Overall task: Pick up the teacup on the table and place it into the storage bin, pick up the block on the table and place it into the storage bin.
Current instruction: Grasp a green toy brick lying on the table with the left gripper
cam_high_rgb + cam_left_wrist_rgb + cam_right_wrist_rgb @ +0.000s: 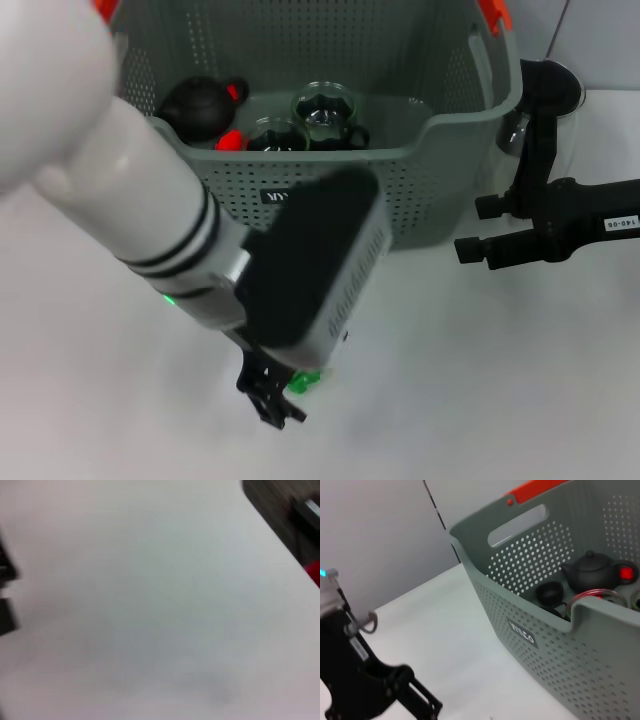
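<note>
The storage bin (400, 190) (555, 675), grey-green and perforated with orange-red tabs, stands at the back of the white table. Inside it a small black teacup (550, 592) sits beside a black teapot (195, 105) (592, 570). A small green block (303, 380) lies on the table in front of the bin. My left gripper (270, 398) hovers open just above the block, not touching it. My right gripper (472, 229) hovers to the right of the bin, open and holding nothing.
Two glass cups (325, 105) and a red piece (230, 140) also lie in the bin. My big white left forearm (130, 190) crosses the bin's front left corner. The left wrist view shows mostly bare white tabletop (150, 605).
</note>
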`<control>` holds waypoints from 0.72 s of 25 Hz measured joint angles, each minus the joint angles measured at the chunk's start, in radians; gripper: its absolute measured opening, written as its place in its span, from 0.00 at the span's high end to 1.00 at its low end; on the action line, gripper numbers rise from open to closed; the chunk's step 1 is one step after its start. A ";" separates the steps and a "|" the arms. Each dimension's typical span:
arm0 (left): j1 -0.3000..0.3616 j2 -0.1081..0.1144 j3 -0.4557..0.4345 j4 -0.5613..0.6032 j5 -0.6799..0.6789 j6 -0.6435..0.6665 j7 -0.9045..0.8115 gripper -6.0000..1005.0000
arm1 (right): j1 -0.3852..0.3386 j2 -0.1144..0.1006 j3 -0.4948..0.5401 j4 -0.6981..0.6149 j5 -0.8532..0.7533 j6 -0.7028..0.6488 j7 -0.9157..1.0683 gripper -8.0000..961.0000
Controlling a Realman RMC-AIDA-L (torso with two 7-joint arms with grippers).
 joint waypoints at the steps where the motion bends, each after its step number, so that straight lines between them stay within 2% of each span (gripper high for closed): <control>1: -0.002 -0.001 0.030 -0.008 0.019 -0.006 -0.001 0.10 | 0.000 0.001 0.001 0.001 0.000 0.001 0.000 0.02; 6: -0.020 -0.004 0.133 -0.047 0.108 -0.036 -0.024 0.10 | 0.000 0.005 0.009 0.002 0.000 0.001 0.001 0.02; 18: -0.059 -0.007 0.261 -0.099 0.178 -0.093 -0.043 0.10 | 0.000 0.009 0.011 0.002 0.001 0.000 -0.003 0.02</control>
